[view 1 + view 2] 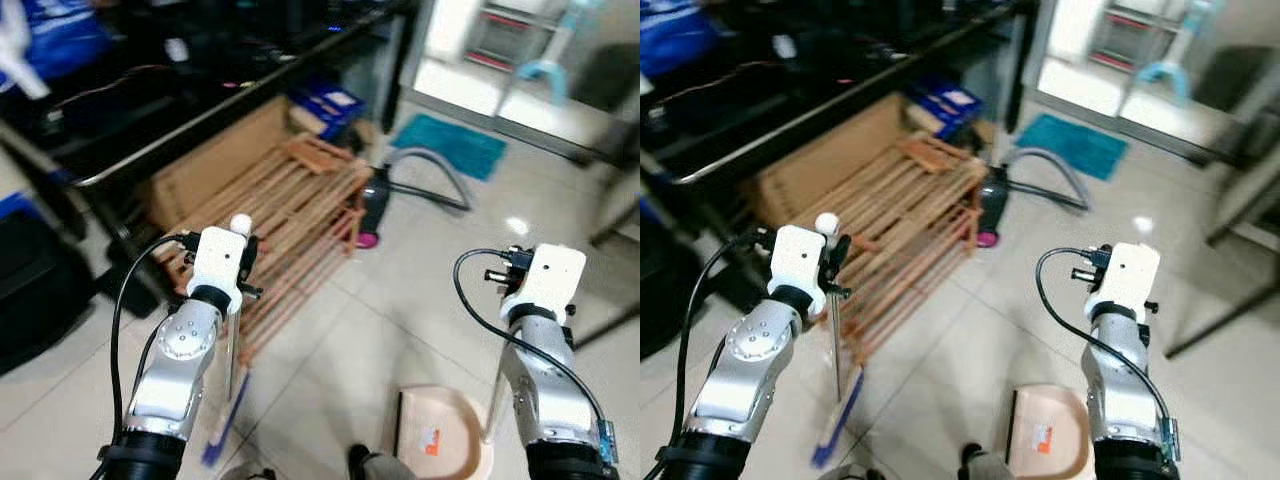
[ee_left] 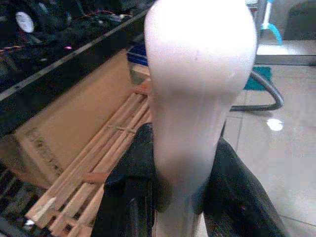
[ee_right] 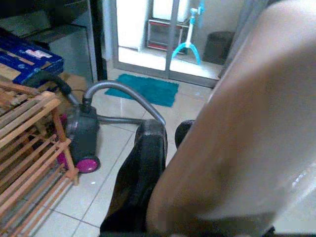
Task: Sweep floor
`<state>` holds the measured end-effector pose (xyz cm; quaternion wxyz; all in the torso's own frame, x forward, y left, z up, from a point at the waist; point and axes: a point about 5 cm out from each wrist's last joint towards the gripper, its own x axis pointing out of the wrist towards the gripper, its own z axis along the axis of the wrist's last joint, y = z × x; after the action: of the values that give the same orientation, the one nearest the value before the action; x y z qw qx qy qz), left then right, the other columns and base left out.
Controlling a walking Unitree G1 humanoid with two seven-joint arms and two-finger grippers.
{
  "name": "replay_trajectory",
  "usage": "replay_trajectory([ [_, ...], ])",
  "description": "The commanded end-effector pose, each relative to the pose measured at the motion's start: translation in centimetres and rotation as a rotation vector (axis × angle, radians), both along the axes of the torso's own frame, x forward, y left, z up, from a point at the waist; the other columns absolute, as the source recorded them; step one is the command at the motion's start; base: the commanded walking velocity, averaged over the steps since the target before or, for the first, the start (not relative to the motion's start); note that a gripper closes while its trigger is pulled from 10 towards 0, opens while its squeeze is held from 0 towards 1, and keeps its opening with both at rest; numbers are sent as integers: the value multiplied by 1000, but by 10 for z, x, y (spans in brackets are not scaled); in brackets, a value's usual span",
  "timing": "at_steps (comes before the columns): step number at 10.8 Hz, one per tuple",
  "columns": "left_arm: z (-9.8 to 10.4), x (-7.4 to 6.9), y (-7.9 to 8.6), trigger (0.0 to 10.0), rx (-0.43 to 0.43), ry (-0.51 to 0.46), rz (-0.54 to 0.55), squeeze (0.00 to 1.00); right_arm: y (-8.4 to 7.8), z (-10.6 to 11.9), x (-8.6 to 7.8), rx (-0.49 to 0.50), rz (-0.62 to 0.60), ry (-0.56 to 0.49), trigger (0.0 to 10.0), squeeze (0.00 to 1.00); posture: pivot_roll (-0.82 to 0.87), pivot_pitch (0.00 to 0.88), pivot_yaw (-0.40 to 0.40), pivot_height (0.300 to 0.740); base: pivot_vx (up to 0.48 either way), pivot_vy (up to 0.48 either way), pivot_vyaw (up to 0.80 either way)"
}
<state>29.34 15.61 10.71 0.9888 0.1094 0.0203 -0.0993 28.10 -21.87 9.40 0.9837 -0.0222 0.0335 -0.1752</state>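
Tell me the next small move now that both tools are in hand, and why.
Probably lower the dustpan so its lip sits flat on the tiles, then draw the broom toward it. The left gripper holds the broom upright, bristles at the floor beside the wooden rack; the right gripper grips the dustpan handle. No debris is clearly visible.

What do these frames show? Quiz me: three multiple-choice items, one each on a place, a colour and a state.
1. The vacuum cleaner sits:
A. beside the wooden rack
B. on the mat
C. in the dustpan

2. The mat by the doorway is:
A. red
B. teal
C. yellow

3. The left end effector is:
A. open and idle
B. shut on the broom handle
C. resting on the floor

Answers: 1 A, it stands at the rack's end. 2 B, teal on pale tiles. 3 B, black fingers clamp the white handle.
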Motion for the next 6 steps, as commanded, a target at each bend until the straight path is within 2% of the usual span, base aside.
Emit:
replay_trajectory([
  [1, 9, 5, 2, 10000, -1, -44, 3, 0, 5, 10, 1, -14, -1, -31, 10000, 0, 20, 76, 45, 740, 0, 0, -781],
  [4, 6, 4, 3, 10000, 10, -45, -8, 0, 5, 10, -2, -18, -25, -43, 10000, 0, 26, 71, 68, 740, 0, 0, -781],
  [6, 9, 6, 0, 10000, -5, -59, -12, 0, 5, 23, 1, -84, -11, -101, 10000, 0, 30, 72, 65, 740, 0, 0, -781],
])
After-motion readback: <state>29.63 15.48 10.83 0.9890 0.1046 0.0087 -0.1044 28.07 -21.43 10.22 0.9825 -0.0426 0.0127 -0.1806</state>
